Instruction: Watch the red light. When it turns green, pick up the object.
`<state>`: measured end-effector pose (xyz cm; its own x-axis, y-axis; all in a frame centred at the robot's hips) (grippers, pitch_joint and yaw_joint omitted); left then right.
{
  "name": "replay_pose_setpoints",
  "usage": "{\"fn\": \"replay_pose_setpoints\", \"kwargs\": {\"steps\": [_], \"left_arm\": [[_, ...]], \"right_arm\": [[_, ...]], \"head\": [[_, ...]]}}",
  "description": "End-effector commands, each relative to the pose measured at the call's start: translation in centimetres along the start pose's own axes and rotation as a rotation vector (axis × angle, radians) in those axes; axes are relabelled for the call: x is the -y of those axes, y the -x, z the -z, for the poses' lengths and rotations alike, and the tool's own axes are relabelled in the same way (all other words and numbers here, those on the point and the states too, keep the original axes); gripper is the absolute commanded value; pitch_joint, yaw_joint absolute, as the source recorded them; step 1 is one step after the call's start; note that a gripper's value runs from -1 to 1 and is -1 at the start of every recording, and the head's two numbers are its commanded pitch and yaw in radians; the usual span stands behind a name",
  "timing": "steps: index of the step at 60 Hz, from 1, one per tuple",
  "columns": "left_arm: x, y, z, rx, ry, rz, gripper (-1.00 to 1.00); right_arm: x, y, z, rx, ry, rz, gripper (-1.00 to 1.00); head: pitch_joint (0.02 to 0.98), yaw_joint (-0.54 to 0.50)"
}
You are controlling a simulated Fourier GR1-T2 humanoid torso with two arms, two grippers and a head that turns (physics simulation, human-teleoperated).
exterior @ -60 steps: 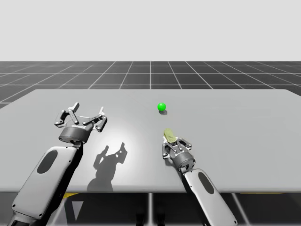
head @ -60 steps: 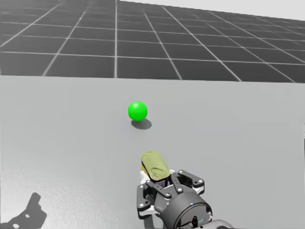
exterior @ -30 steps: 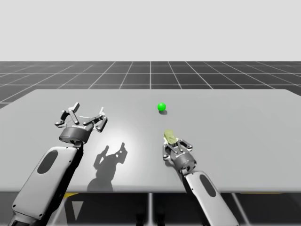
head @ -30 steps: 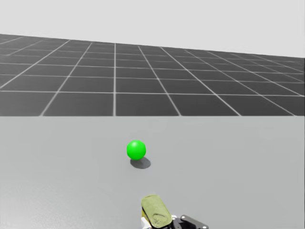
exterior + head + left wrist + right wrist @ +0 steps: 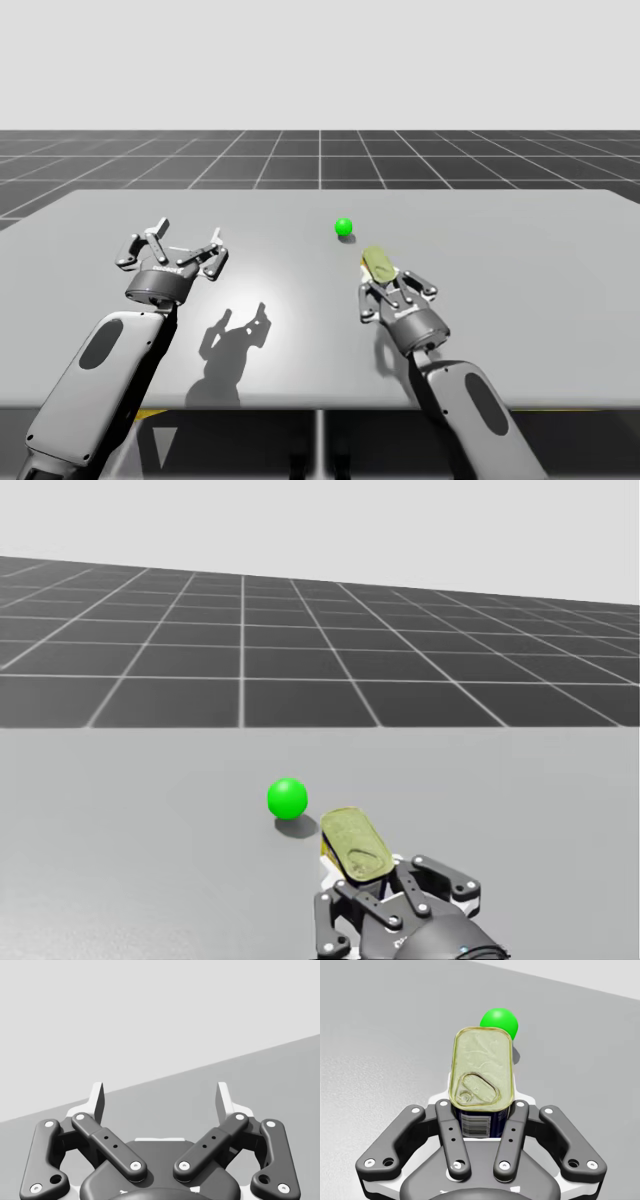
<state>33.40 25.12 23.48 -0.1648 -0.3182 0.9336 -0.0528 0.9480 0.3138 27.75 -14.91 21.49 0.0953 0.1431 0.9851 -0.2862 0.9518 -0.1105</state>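
Right fingers (image 5: 449,1130) are clamped on one oblong can (image 5: 482,1075), pressing it from both sides — its dull gold pull-tab lid faces up, tilted. One green light ball (image 5: 499,1021) sits on the grey counter (image 5: 520,260) just beyond the can, close to it but apart. Left fingers (image 5: 97,1102) — spread wide — hang over the counter's left part, well apart from can and light.

Behind gold-lidded rectangular can (image 5: 481,1070), green light (image 5: 499,1019) partly hidden; can base unseen.
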Motion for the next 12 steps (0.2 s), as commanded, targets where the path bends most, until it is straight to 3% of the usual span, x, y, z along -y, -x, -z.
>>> {"fn": "replay_pose_setpoints", "kwargs": {"steps": [1,12], "left_arm": [[0.0,0.0,0.0,0.000,0.000,0.000,-1.00],[-0.1,-0.2,0.0,-0.006,0.007,-0.039,-1.00]], "right_arm": [[2.1,-6.3,0.4,0.155,0.116,-0.020,1.00],[4.1,-10.5,-0.7,0.283,0.175,-0.065,1.00]], "head": [[0.436,-0.16],[0.441,-0.16]]}}
